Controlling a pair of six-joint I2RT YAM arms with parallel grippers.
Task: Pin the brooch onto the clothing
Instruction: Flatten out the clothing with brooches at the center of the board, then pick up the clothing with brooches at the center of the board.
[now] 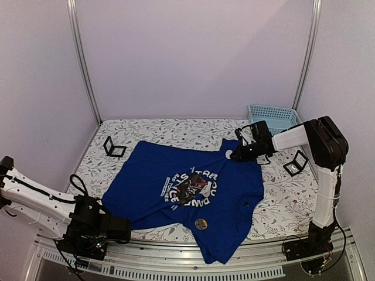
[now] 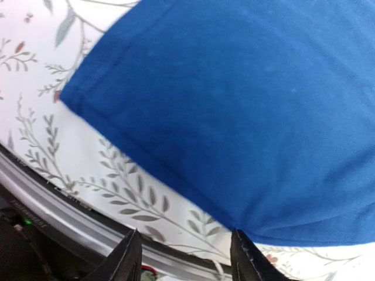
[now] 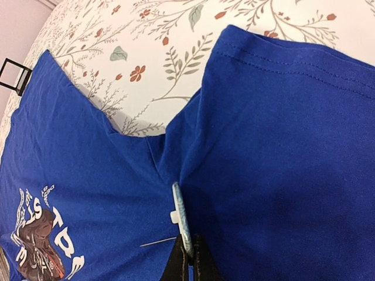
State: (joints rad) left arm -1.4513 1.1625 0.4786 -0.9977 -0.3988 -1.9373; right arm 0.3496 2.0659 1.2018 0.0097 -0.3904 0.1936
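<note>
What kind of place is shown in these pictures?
Probably a robot test booth: plain pale walls with metal corner poles, a floral-printed white tablecloth, and two white robot arms bolted at the aluminium front rail.

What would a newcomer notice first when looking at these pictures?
A royal-blue T-shirt with a round chest print lies spread over the flowered tablecloth. Over the shirt's far side, the right hand is shut on a brooch, held edge-on with its pin sticking out. A small round badge lies on the shirt near the front edge.
</note>
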